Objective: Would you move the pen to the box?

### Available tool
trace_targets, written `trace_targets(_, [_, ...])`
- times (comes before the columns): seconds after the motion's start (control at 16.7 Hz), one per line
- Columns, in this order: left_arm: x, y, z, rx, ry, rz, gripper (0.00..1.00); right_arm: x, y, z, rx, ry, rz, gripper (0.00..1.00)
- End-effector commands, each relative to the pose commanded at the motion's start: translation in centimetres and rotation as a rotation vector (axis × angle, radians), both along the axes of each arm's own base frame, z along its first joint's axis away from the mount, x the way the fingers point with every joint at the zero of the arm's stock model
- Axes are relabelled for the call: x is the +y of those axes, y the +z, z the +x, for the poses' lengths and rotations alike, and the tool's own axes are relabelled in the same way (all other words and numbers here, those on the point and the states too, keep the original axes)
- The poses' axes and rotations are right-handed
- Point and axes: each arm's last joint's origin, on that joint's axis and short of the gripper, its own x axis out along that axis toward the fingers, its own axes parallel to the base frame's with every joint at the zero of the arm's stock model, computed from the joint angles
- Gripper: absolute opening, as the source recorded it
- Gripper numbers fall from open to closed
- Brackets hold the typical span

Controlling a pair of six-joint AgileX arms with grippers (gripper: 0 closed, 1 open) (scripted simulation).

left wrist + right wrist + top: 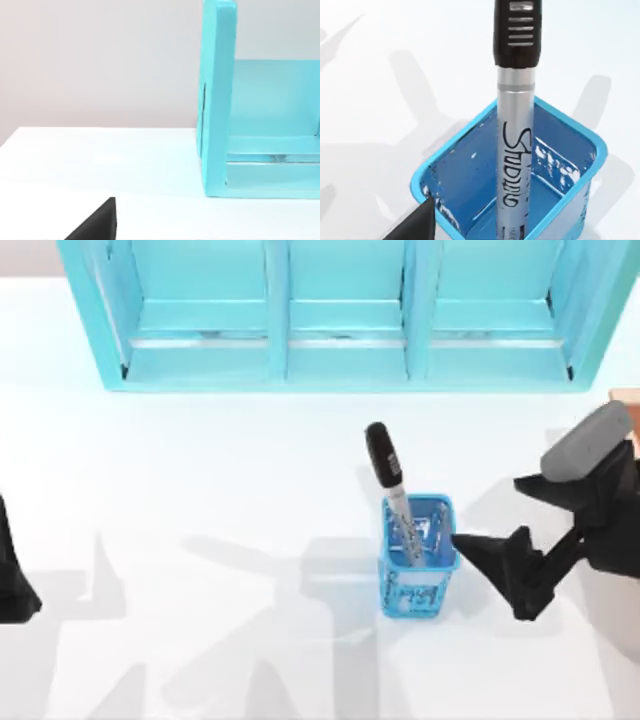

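Observation:
The pen stands tilted in a small blue cup right of the table's middle, its black cap up and its silver barrel down inside. In the right wrist view the pen rises from the cup close ahead. My right gripper hangs open just right of the cup, holding nothing, with one finger near the cup's rim. A tan corner of the box peeks in at the right edge. My left gripper is parked at the left edge.
A big turquoise shelf unit spans the back of the table, and its side wall also stands ahead of the left wrist. White tabletop lies open between the cup and the left arm.

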Motion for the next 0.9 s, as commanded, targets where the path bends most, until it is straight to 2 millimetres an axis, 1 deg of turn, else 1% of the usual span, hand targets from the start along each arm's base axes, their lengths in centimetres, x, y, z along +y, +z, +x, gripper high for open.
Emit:
trace_targets(0.18, [0.0, 0.0, 0.0, 0.000, 0.000, 0.000, 1.00, 1.0, -0.7, 0.7, 0.039, 0.049, -0.004, 1.00])
trace_targets(0.48, [0.0, 0.0, 0.0, 0.000, 0.000, 0.000, 1.00, 0.9, -0.8, 0.7, 0.043, 0.045, -0.005, 1.00])
trace_targets(0.6, [0.0, 0.0, 0.0, 0.000, 0.000, 0.000, 1.00, 1.2, -0.8, 0.9, 0.041, 0.048, -0.004, 1.00])
trace_targets(0.78, [0.0, 0.0, 0.0, 0.000, 0.000, 0.000, 1.00, 2.8, -1.5, 2.2, 0.038, 0.052, -0.002, 1.00])
trace_targets(0.9, [0.0, 0.0, 0.0, 0.000, 0.000, 0.000, 1.00, 4.3, -2.7, 3.5, 0.041, 0.053, -0.004, 1.00])
